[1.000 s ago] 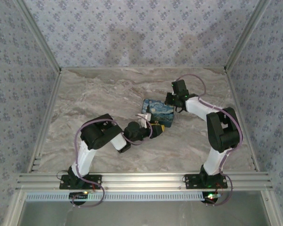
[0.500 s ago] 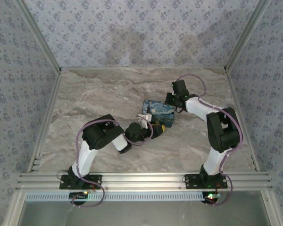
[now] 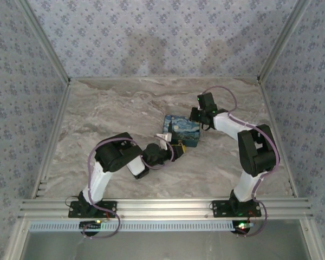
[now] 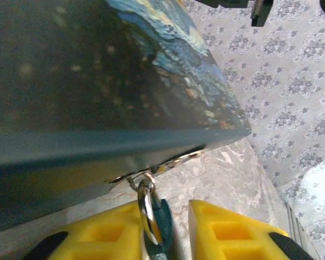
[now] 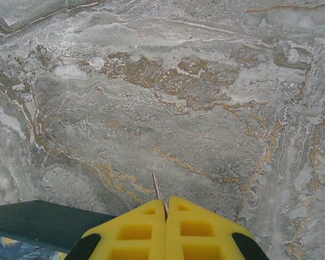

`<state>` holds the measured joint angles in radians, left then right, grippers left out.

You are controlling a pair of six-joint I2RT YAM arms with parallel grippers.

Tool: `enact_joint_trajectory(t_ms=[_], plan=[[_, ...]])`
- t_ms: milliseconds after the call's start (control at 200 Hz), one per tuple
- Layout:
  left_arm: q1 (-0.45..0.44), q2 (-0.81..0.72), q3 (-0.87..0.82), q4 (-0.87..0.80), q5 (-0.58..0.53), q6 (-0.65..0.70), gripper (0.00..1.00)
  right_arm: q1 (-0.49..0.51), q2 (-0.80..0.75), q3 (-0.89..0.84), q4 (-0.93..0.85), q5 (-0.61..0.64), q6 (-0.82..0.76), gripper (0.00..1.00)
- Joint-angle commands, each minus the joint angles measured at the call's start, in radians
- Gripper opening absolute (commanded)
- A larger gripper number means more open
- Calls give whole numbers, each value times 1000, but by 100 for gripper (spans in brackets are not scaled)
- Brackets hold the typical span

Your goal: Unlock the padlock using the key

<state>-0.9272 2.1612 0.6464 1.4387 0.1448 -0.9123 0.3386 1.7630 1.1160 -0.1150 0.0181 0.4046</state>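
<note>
Looking down from above, the left hand (image 3: 173,146) reaches to the near edge of the rectangular box printed with a blue-and-yellow starry-night painting (image 3: 184,129), which lies on the grey-brown marbled table (image 3: 114,114). The right hand (image 3: 195,116) hangs at the box's far side, probably kept close so its load has a short way to travel. From the left wrist, the tiny dark blue padlock (image 4: 163,219) hangs by its shiny steel shackle (image 4: 146,200) from the metal hasp (image 4: 168,162) on the box's lower edge. It sits between the yellow pads (image 4: 97,238), which stand narrow about it; a sliver of gap shows on one side, so whether they pinch it cannot be told. Bracketing the lock there would, I judge, steady its keyhole for the other arm. From the right wrist, the yellow fingers (image 5: 206,227) are pressed together on what I take for the thin silvery metal key (image 5: 156,187), its tip poking out above bare table beside the box's dark edge. No brand or readable lettering shows.
</note>
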Motion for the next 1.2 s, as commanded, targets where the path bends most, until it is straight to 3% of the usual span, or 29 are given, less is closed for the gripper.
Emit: enact_joint_trajectory(t_ms=[0, 280, 475, 655, 869, 1034, 1194], plan=[[33, 28, -46, -143, -5, -50, 20, 15, 6, -39, -115, -30, 19, 0], [64, -23, -24, -232, 76, -59, 4, 5, -23, -40, -123, -40, 0, 0], [83, -56, -31, -249, 101, -136, 0, -30, -78, -19, -168, -48, -31, 0], [93, -149, -5, -373, 153, -187, 0, -105, -176, -40, -176, -129, -44, 0], [97, -264, 19, -523, 125, -141, 0, -150, -269, -99, -222, -89, -26, 0], [97, -266, 15, -511, 122, -153, 0, -138, -307, -193, -240, -34, 10, 0], [93, -257, 10, -498, 128, -163, 0, -56, -298, -250, -195, -34, 45, 0]])
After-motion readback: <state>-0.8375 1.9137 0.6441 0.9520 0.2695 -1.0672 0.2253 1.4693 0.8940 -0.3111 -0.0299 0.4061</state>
